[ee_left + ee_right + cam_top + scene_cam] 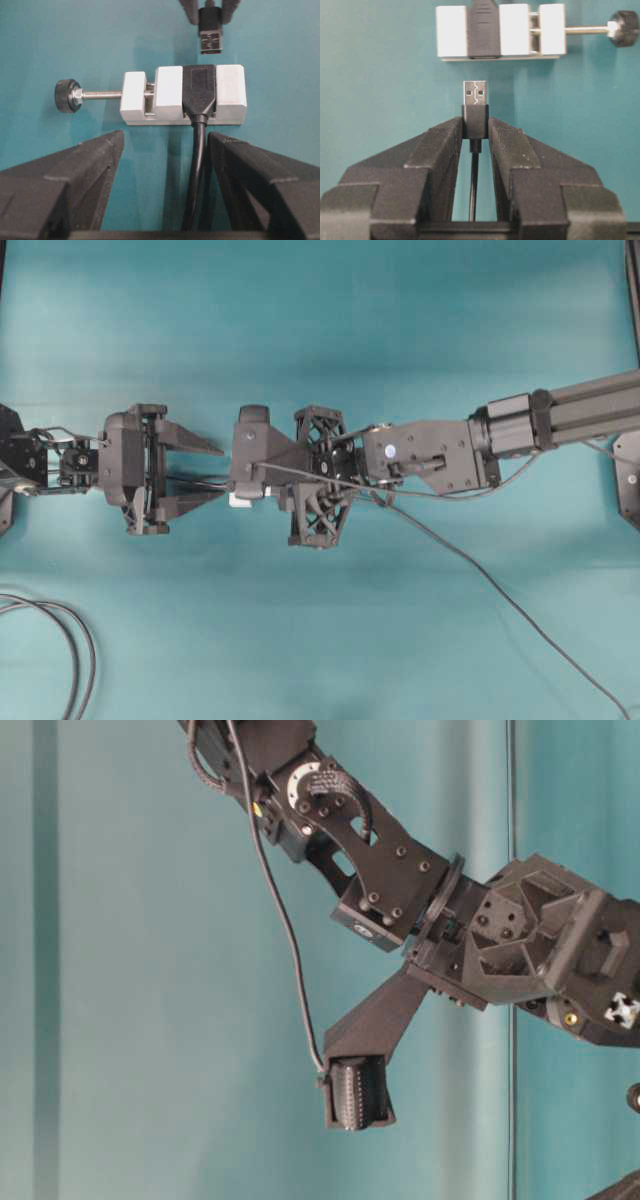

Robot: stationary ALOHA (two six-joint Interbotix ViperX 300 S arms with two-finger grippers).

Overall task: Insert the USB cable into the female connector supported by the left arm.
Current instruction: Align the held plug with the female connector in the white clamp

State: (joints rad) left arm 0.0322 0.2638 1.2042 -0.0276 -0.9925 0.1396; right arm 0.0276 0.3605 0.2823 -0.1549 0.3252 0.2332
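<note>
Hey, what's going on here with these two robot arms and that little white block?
The right gripper is shut on the USB cable, holding its silver plug pointed at the female connector, a white clamp block lying on the teal table. The plug is a little to one side of the socket and a gap remains, so it is not inserted yet. The left gripper is open, its fingers on either side of the connector's own cable, not touching the block.

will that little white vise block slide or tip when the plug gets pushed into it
Probably slide: the white block sits free on the smooth teal table, and the left gripper is open, not touching it. It looks small and light. Tipping seems unlikely, as it lies low and flat. The USB plug is not yet in.
</note>
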